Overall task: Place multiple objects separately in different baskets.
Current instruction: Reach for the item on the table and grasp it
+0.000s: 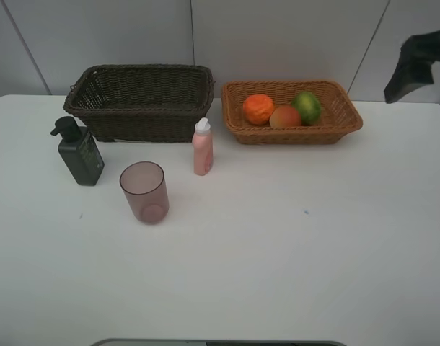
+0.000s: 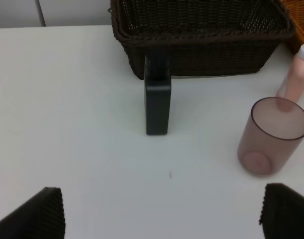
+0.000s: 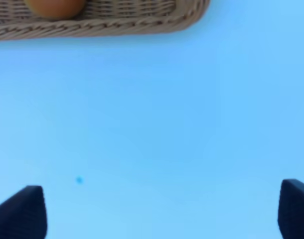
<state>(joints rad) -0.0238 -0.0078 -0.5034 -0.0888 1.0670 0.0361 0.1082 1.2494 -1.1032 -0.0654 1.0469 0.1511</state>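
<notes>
The three fruits, the orange [image 1: 258,109], the red fruit [image 1: 284,117] and the green citrus [image 1: 306,107], lie close together in the light basket [image 1: 292,134], so that half of the sorting looks done. What seems left is the dark basket [image 1: 141,124], into which the pump bottle [image 1: 79,153], the pink bottle [image 1: 203,148] and the cup [image 1: 144,192] would go. All three stand upright on the desk [image 1: 292,245] in front of that basket, apart from one another. The left fingers [image 2: 37,214] are spread wide with nothing between them and face the pump bottle and cup. The right fingers [image 3: 20,211] are also apart and empty over bare desk near the light basket. The next move probably calls for the left arm to close on one item, perhaps the slim, dark, flat-sided pump bottle. The cup is translucent, purplish and open-topped, wide for a grip and easy to tip.
</notes>
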